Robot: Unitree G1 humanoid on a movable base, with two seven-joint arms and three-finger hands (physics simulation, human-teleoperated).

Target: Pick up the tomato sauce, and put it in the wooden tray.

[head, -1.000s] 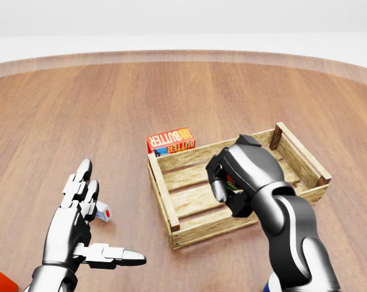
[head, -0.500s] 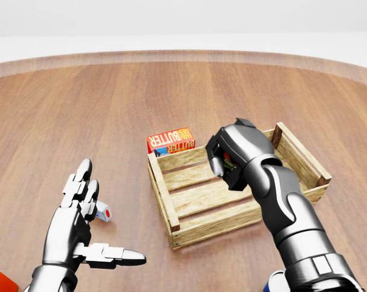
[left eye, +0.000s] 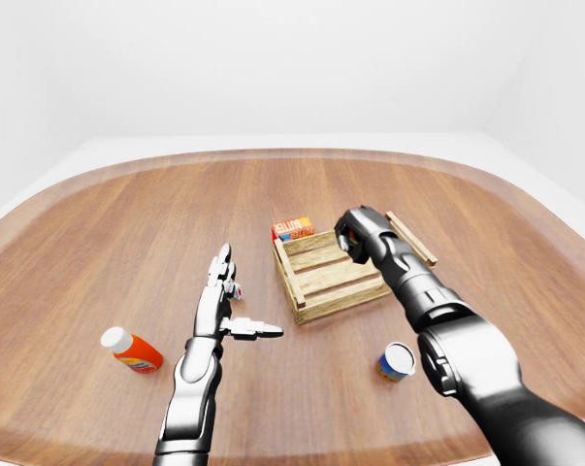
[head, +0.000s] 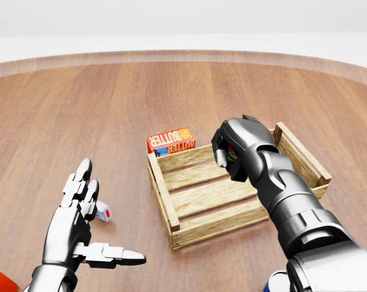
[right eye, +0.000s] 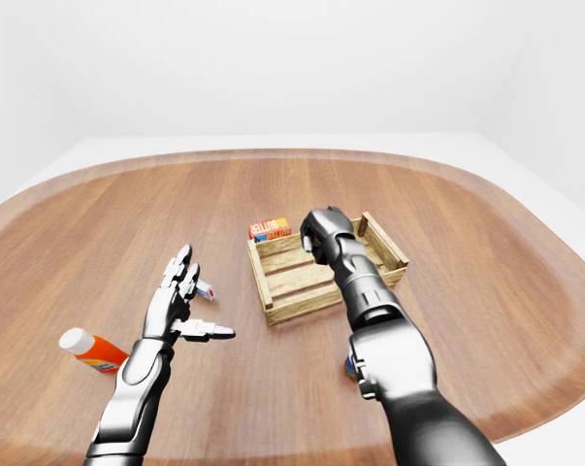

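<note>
My right hand is shut on the tomato sauce. Only a bit of its red and green shows between the fingers. The hand holds it just above the upper right part of the wooden tray, a slatted crate in the middle of the head view, and the tray's slats show bare. My left hand is open and empty, fingers spread, at the lower left of the head view, well apart from the tray.
A red butter box lies against the tray's upper left corner. A small white and red item lies beside my left fingers. An orange bottle lies at the lower left and a blue can below the tray, all on a round wooden table.
My right hand has carried the held item up from over the tray's middle toward its upper right, and the wrist has turned. The left hand has not moved.
</note>
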